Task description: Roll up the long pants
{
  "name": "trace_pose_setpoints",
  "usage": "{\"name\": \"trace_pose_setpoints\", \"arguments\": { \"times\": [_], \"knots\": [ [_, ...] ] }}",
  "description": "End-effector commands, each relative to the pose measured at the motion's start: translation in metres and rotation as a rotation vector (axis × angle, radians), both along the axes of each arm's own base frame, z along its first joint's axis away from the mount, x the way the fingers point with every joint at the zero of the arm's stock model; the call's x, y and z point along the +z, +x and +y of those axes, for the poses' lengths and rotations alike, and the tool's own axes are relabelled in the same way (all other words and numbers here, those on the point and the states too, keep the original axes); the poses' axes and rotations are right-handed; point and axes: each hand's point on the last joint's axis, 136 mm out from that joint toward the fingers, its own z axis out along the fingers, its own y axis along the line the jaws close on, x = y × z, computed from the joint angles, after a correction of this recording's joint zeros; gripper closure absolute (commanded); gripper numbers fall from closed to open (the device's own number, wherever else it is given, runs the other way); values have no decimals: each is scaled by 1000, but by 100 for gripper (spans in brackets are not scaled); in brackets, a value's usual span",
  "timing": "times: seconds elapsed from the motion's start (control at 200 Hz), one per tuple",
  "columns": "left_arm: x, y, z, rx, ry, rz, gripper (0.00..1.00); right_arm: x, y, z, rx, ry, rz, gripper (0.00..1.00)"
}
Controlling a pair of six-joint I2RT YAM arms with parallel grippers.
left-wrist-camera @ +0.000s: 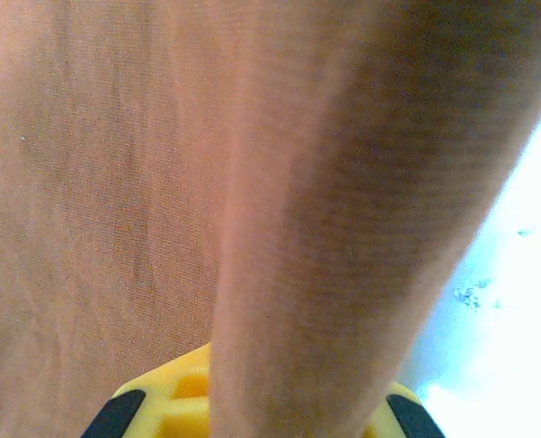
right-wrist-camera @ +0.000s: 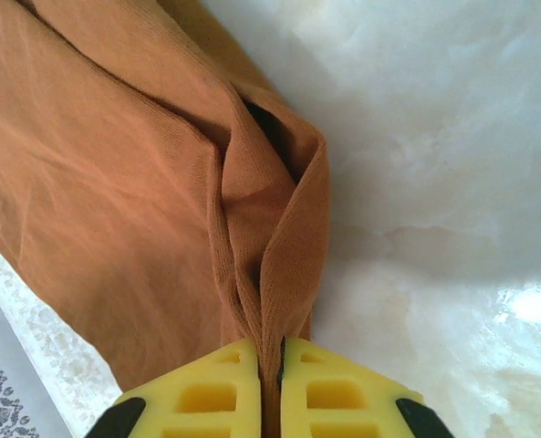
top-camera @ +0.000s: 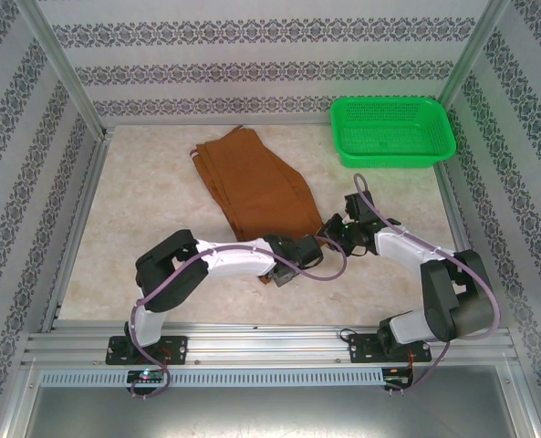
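Brown pants (top-camera: 256,187) in both low jaws

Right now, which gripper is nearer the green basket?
The right gripper, pinching the long pants on the green basket's side; the left gripper sits closer to the arm bases.

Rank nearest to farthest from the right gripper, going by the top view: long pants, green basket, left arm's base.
1. long pants: mid-table; the right gripper is shut on their near right corner, so they touch.
2. green basket: far right corner of the table, beyond the gripper.
3. left arm's base: near edge, far over on the left.
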Motion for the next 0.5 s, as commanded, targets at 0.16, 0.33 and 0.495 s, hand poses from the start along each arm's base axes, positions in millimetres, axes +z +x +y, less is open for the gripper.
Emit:
{"name": "trace_pose_setpoints", "arguments": {
  "times": [0.16, 0.33, 0.495],
  "knots": [
    [57, -65, -35, -54, -334, 489, 100, 40, 37, -30, 3, -158, -125, 21],
    [86, -75, -50, -13, -509, 740, 99, 74, 45, -43, -13, -238, -202, 22],
    [89, -69, -55, 57, -640, 991, 94, 94, 33, -57, -51, -287, -237, 53]
  ]
}}
